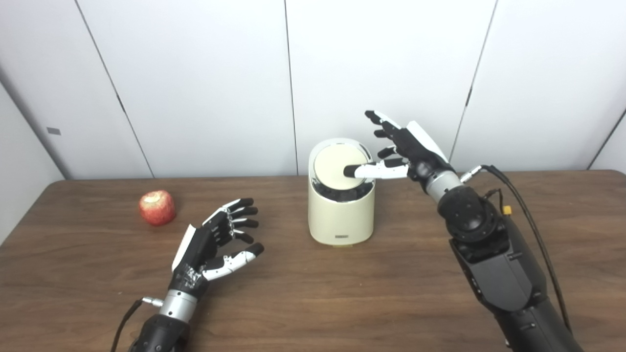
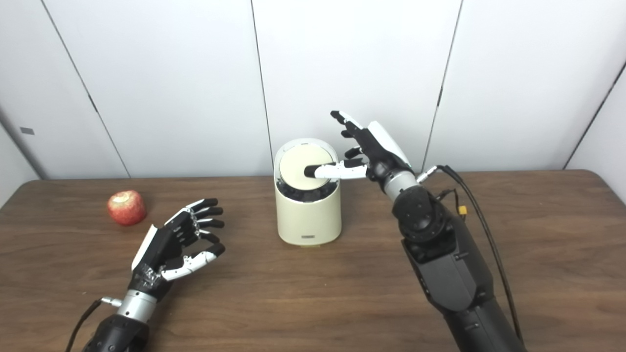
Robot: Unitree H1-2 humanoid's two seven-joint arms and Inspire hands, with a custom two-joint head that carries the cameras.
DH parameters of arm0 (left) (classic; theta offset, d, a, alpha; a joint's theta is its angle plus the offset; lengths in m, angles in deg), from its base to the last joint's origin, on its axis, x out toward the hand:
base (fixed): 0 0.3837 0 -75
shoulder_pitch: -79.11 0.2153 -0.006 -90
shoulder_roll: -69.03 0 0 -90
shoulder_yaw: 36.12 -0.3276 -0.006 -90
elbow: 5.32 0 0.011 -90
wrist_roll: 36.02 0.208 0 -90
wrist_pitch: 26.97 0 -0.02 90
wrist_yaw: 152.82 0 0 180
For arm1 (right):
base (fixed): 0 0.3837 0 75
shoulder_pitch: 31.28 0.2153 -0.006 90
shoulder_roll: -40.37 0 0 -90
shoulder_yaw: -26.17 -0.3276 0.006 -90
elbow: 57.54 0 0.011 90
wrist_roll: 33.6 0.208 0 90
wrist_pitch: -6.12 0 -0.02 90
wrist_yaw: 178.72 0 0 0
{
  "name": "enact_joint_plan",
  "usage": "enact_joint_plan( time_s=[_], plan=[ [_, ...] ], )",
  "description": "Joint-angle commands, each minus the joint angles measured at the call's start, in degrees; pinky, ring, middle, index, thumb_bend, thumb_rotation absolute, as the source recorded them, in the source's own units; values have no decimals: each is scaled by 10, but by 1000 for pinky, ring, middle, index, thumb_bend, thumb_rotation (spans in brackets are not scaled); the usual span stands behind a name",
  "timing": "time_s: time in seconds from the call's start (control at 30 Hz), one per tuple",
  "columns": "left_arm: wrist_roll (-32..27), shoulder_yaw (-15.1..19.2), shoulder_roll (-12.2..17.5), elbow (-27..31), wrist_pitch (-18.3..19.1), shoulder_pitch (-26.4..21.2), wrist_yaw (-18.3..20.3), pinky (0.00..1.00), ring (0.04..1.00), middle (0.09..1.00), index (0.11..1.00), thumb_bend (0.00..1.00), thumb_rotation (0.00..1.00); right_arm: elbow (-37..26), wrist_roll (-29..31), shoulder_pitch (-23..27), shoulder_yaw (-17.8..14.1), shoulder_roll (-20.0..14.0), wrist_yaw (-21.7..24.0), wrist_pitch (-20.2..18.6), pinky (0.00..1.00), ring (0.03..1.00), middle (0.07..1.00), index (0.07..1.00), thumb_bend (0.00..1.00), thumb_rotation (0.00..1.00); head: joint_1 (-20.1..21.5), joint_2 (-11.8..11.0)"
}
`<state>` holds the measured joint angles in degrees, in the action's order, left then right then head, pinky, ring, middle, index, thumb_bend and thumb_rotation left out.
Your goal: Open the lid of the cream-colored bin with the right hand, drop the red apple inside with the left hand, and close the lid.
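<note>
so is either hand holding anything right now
No. The left hand is open over the table; the right hand is open, its thumb hovering over the bin's lid.

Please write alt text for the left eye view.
The right robot hand, fingers spread, reaches its thumb over the lid of a cream-colored bin on a wooden table. The open left robot hand waits near a red apple.
</note>
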<state>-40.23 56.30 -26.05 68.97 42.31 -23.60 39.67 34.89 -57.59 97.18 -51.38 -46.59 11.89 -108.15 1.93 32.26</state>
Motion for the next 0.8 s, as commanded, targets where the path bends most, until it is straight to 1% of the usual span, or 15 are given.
enact_joint_plan(
  time_s=[0.0, 0.1, 0.2, 0.33, 0.53, 0.6, 0.77],
  plan=[
    [-3, -10, -18, -28, -3, 29, -4, 565, 710, 787, 835, 642, 108, -7, -11, 40, -1, 3, -14, 9, 706, 882, 952, 942, 805, 383, 1, 1],
    [-3, -11, -19, -24, 1, 30, -5, 561, 709, 788, 836, 651, 116, 7, -15, 45, 1, 9, -17, 16, 732, 902, 965, 946, 811, 364, 0, 1],
    [-2, -12, -18, -24, 0, 30, -5, 568, 710, 785, 833, 644, 105, 17, -19, 50, 4, 12, -19, 22, 762, 915, 971, 949, 820, 342, 0, 2],
    [1, -13, -19, -22, 1, 30, -7, 569, 709, 785, 835, 641, 109, 31, -26, 56, 10, 8, -23, 36, 790, 923, 961, 947, 821, 326, 0, 3],
    [0, -14, -20, -16, 7, 31, -8, 565, 708, 785, 835, 646, 113, 38, -34, 61, 13, 6, -25, 41, 830, 937, 958, 945, 751, 356, 0, 4],
    [1, -14, -20, -15, 7, 31, -8, 562, 706, 784, 835, 645, 115, 39, -36, 62, 13, 6, -25, 43, 833, 936, 955, 943, 745, 356, 0, 4],
    [-1, -14, -20, -13, 7, 33, -7, 561, 705, 785, 835, 646, 118, 38, -38, 63, 11, 3, -22, 43, 801, 927, 955, 943, 737, 350, -1, 7]
  ],
)
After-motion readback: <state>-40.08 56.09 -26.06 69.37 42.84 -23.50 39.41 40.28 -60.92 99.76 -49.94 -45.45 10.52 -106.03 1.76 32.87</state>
